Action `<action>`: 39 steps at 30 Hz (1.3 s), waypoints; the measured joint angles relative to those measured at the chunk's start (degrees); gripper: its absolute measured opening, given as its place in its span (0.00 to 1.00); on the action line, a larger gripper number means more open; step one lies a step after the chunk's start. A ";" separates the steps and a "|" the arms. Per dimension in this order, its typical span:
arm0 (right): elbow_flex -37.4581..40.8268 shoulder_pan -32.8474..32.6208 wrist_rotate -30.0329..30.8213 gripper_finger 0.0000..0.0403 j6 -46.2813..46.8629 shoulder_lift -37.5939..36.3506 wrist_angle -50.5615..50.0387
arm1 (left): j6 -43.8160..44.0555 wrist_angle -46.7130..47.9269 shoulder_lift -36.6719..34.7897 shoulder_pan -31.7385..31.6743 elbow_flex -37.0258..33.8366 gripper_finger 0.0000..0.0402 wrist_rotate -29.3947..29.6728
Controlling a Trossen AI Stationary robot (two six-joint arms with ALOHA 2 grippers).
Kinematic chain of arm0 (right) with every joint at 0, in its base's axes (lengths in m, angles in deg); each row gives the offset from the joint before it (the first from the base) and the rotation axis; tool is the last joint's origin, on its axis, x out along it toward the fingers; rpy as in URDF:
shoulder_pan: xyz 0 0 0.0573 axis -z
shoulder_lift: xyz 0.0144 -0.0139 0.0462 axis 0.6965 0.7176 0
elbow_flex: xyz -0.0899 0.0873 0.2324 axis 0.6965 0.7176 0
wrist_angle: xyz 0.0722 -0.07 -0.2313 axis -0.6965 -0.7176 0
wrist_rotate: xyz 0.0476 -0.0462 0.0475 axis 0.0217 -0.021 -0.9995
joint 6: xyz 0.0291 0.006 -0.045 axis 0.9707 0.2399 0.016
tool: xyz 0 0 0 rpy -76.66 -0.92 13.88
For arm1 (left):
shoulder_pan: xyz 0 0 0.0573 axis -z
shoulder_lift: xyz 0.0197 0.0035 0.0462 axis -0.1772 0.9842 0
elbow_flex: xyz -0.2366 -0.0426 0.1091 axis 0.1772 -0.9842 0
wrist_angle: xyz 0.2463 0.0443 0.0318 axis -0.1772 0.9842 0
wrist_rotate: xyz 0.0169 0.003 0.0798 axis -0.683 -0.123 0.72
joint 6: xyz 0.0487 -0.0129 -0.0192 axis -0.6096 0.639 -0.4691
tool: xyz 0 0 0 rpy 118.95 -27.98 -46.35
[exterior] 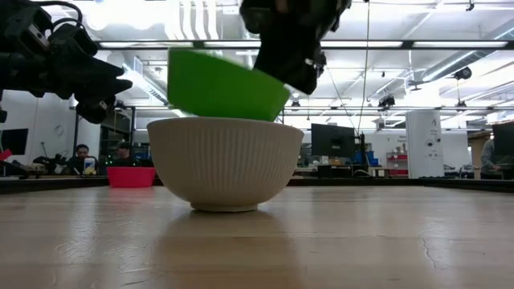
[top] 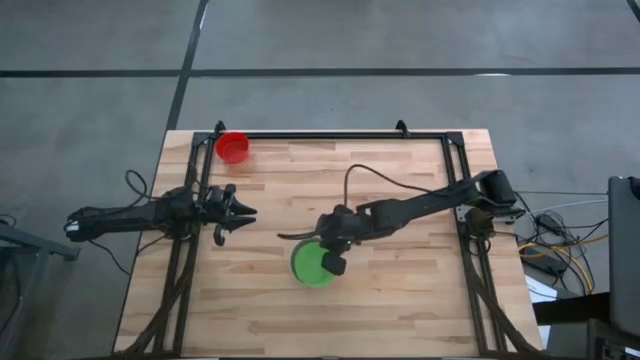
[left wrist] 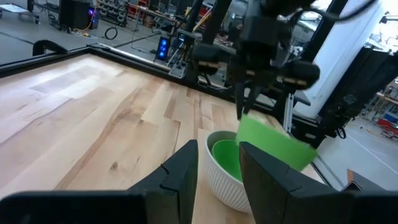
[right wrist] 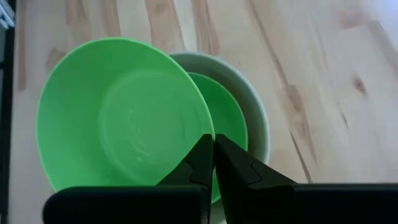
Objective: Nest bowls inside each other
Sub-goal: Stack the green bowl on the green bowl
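Right gripper (right wrist: 213, 163) pinched tight on rim of green bowl (right wrist: 124, 118) — tilted, held just above white bowl (exterior: 225, 164) mid-worktop, lined up to drop in. Red bowl (top: 233, 146) at 11 o'clock. Left gripper (top: 243, 213) waits at 9 — parted, empty.

R gripper (top: 333, 252) over green bowl (top: 313, 266), table centre; L gripper (top: 240, 213) apart; red bowl (top: 234, 147) far corner.
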 joint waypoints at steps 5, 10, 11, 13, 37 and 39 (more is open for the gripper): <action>-5.65 0.02 0.17 0.02 -0.06 3.90 -4.23 | 0.00 0.84 0.35 0.02 0.00 0.30 0.27; -13.47 0.02 1.76 0.02 -0.08 8.45 -15.09 | 0.00 1.19 0.62 0.01 0.00 0.30 0.23; -15.13 0.05 1.80 0.02 -0.08 9.36 -17.01 | 0.00 1.20 0.70 0.02 0.00 0.30 0.23; -17.98 0.15 1.95 0.02 -0.64 11.00 -20.43 | 0.00 1.31 0.70 0.02 0.00 0.30 0.20; -20.10 0.90 1.71 0.02 -0.88 11.81 -22.89 | 0.00 1.84 0.70 0.01 0.00 0.30 0.14; -20.09 0.90 1.71 0.02 -0.97 11.81 -22.83 | 0.00 1.85 0.70 0.00 0.00 0.30 0.14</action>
